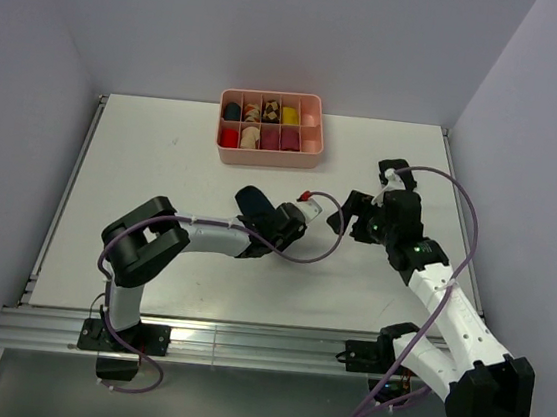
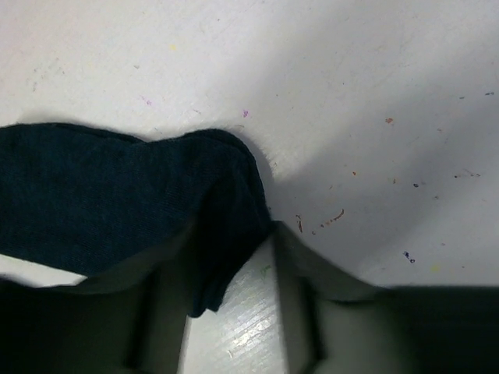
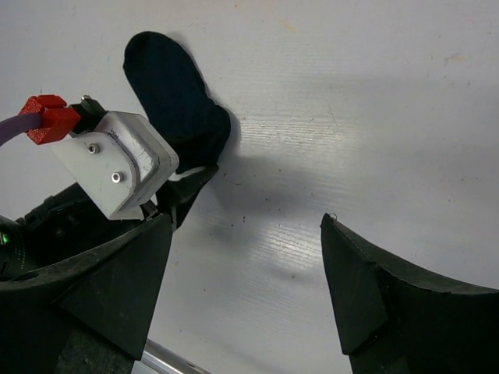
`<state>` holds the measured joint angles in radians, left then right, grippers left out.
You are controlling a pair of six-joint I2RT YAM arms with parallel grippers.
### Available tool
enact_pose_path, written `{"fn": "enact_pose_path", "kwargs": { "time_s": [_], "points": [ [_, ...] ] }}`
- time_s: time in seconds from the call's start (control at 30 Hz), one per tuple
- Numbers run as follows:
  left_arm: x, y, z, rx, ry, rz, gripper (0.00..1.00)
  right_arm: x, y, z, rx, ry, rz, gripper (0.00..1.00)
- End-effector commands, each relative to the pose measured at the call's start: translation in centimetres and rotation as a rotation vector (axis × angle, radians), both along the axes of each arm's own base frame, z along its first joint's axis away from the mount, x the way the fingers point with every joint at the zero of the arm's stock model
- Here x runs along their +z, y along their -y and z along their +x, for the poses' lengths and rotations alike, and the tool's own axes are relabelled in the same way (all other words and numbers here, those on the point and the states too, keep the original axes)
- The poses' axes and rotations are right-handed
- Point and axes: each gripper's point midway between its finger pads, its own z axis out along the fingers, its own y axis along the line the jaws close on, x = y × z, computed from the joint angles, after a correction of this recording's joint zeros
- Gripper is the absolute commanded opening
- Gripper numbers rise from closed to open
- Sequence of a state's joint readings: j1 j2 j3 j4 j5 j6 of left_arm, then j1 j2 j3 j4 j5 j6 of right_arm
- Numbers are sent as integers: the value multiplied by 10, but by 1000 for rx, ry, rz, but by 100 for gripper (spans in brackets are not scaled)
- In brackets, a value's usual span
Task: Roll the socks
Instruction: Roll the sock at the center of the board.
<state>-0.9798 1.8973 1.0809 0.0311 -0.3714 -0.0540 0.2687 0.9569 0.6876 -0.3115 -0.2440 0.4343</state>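
Observation:
One black sock (image 1: 253, 201) lies on the white table near the middle. It also shows in the left wrist view (image 2: 101, 195) and in the right wrist view (image 3: 175, 86). My left gripper (image 1: 265, 217) is low at the sock's end. Its jaws (image 2: 230, 304) stand a little apart, with a fold of the sock's edge against the left finger (image 2: 160, 312) and bare table showing beside it. My right gripper (image 1: 369, 194) is wide open and empty (image 3: 246, 226), just right of the left gripper (image 3: 187, 183). The striped sock is out of view, and the other black sock lies at the back right of the table.
A pink divided tray (image 1: 266, 159) stands at the back centre, with rolled fabric items in several compartments. The left wrist's white camera mount with a red plug (image 3: 117, 160) and a purple cable sits close to my right gripper's left finger (image 3: 117, 273).

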Motion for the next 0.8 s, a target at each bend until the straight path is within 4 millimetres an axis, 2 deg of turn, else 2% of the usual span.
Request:
{"fn": "enact_pose_path", "kwargs": {
  "time_s": [0.0, 0.03, 0.07, 0.13, 0.17, 0.33, 0.4, 0.47, 0.5, 0.57, 0.6, 0.77],
  "points": [
    [-5, -1, -3, 16, -23, 9, 42, 8, -5, 2, 4, 49, 34, 84],
    [-5, 0, -3, 13, -29, 0, 38, 6, -6, 1, 12, 44, 40, 84],
    [-3, 0, -6, 8, -46, 4, 27, 6, -7, 1, 15, 50, 46, 83],
    [-2, 4, -13, -9, -95, -22, 15, 3, -9, 0, 22, 45, 54, 83],
    [7, 9, -12, -13, -105, -53, 1, 4, -10, 1, 25, 50, 57, 83],
    [28, 21, -22, -36, -326, -243, 1, 1, -13, 2, 38, 53, 69, 83],
    [35, 13, -13, -1, -387, -277, 1, 1, -18, 2, 52, 53, 94, 81],
    [41, 18, -14, -5, -478, -340, 1, -3, -21, 4, 57, 47, 108, 80],
    [39, 11, -9, 15, -524, -354, 1, -5, -24, 3, 66, 42, 110, 79],
    [40, 15, -11, -1, -621, -403, 1, -8, -29, 4, 90, 53, 102, 78],
    [37, 7, -9, 15, -661, -402, 1, -10, -34, 2, 109, 58, 89, 77],
    [42, 4, -12, -32, -761, -407, 1, -16, -54, 0, 237, 145, -31, 77]
  ]
}}
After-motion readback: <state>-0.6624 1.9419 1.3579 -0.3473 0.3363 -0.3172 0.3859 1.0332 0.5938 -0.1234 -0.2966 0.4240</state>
